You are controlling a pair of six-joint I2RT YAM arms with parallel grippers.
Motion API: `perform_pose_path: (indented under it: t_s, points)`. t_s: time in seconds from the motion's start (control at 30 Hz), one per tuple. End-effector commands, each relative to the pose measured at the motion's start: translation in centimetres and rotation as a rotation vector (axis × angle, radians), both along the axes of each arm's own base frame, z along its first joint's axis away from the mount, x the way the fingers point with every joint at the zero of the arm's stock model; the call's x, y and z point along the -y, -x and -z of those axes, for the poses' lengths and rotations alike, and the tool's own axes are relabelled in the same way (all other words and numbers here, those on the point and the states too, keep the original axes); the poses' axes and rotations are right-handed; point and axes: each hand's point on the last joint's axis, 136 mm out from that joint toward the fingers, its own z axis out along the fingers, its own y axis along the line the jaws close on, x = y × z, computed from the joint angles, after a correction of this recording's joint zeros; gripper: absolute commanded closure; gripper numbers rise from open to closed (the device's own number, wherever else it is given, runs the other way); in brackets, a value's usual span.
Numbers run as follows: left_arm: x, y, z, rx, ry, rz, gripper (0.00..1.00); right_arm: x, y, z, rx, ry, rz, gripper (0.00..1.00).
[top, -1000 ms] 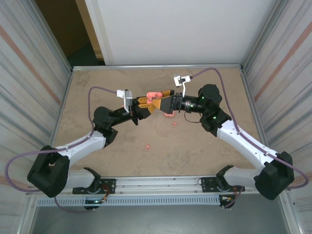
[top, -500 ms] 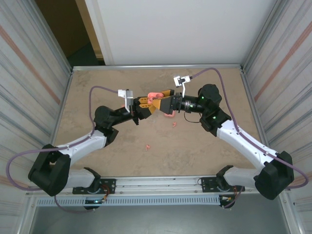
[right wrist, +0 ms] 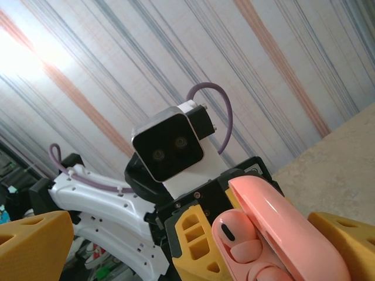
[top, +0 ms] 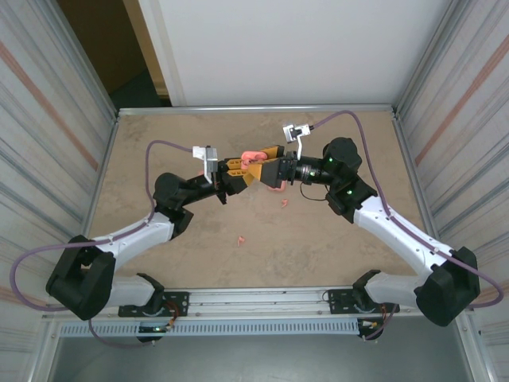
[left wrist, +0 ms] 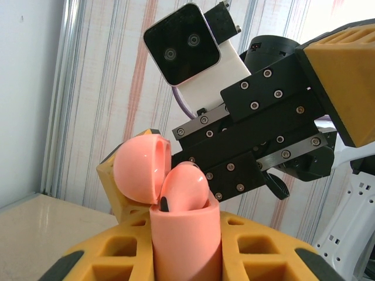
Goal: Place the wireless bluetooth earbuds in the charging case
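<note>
Held above the middle of the table, the pink charging case point(top: 252, 154) sits upright in my left gripper point(top: 237, 171), which is shut on its body point(left wrist: 186, 234). Its lid point(left wrist: 140, 167) is hinged open. Two pink earbuds sit in the case with their rounded heads sticking out above the rim, also seen from the right wrist as the earbuds point(right wrist: 234, 234) under the lid point(right wrist: 287, 228). My right gripper point(top: 262, 165) faces it, open wide, with a yellow finger point(left wrist: 345, 76) on either side of the case top and not touching it. Two loose earbuds point(top: 284, 204) point(top: 240, 239) lie on the table.
Another pink piece point(top: 278, 188) lies on the table point(top: 159, 135), partly under the right wrist. Corrugated walls close in the left and right sides. The two grippers are nearly nose to nose at the centre.
</note>
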Motion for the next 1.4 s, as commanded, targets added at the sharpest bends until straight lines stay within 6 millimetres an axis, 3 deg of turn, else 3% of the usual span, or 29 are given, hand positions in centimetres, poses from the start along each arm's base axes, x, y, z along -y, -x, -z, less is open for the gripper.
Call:
perform_pose_path:
  t_s: [0.0, 0.67, 1.37]
  points:
    - [0.2, -0.4, 0.3, 0.002, -0.008, -0.017, 1.0, 0.4, 2.3, -2.9, 0.115, -0.039, -0.052, 0.01]
    - [0.2, -0.5, 0.3, -0.005, -0.011, -0.02, 1.0, 0.8, 3.2, -2.7, 0.183, -0.022, -0.038, 0.01]
    - [-0.1, 0.0, -0.7, 0.02, -0.002, -0.023, 1.0, 1.0, 1.8, -1.2, 0.164, 0.047, 0.046, 0.01]
